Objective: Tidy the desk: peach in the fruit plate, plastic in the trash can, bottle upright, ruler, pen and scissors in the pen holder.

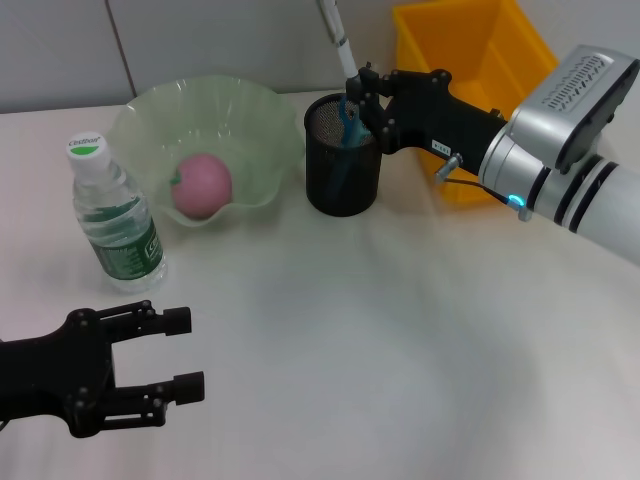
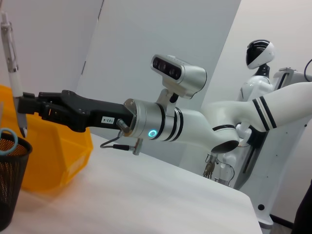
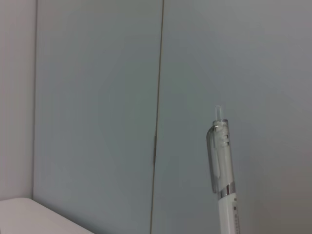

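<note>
Pen [image 1: 338, 38] is the thing in hand: from the head view I hold it nearly upright in my right gripper [image 1: 358, 100], fingers closed on its lower shaft, its tip just over the rim of the pen holder [image 1: 342, 160], where the teal handles of the scissors [image 1: 349, 125] already stand. The peach [image 1: 203, 185] lies in the fruit plate [image 1: 260, 110], the bottle [image 1: 113, 218] stands upright beside it, and the trash can [image 1: 470, 50] sits behind my right arm, so I judge this step to be among the last; I cannot see the ruler or the plastic. My left gripper [image 1: 180, 352] hangs over the desk [image 1: 380, 340], jaws wide and empty, well apart from everything. In the left wrist view the pen [image 2: 11, 63] is clamped at the end of my right gripper [image 2: 22, 105], above the mesh rim. In the right wrist view only the pen's clear clip end [image 3: 222, 156] shows against the wall. The next move, I judge, calls for letting go right here so the pen drops without catching the scissors.
</note>
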Motion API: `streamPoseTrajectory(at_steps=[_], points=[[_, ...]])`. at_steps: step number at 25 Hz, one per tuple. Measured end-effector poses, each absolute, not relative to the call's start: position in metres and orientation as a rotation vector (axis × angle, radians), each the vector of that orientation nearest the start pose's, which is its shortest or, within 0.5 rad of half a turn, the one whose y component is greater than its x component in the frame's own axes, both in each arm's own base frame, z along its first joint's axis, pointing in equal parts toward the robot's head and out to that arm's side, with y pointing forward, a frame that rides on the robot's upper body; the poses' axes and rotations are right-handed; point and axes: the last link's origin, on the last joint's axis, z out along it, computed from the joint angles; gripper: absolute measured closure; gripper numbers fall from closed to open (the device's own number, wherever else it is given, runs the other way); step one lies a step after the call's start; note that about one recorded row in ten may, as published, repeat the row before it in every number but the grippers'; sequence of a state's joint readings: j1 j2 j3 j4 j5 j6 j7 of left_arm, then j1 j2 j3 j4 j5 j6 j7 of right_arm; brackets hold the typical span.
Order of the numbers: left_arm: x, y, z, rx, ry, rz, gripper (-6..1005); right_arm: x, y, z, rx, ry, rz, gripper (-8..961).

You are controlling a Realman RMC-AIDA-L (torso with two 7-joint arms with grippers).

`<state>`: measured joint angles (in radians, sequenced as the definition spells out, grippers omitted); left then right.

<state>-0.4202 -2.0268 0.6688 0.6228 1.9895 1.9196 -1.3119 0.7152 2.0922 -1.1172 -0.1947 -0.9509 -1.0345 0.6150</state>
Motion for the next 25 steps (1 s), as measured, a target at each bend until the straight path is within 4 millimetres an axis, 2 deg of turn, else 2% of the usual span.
streamPoseTrajectory(at_steps=[6, 11, 21, 25], points=[[-0.277, 0.261, 0.024, -2.902, -0.597, -0.967, 204, 0.235, 0.394, -0.043, -2.156, 0.372, 0.821, 790], [-0.278, 0.258, 0.027, -2.895, -0.568, -0.984, 204, 0.237, 0.392, -0.04, -2.139, 0.379, 0.841, 612], [-0.28, 0.251, 0.031, -2.873, -0.559, -1.017, 204, 0.236, 0.386, -0.037, -2.137, 0.362, 0.891, 374], [-0.28, 0.249, 0.031, -2.871, -0.554, -1.018, 204, 0.234, 0.385, -0.036, -2.135, 0.355, 0.909, 228]])
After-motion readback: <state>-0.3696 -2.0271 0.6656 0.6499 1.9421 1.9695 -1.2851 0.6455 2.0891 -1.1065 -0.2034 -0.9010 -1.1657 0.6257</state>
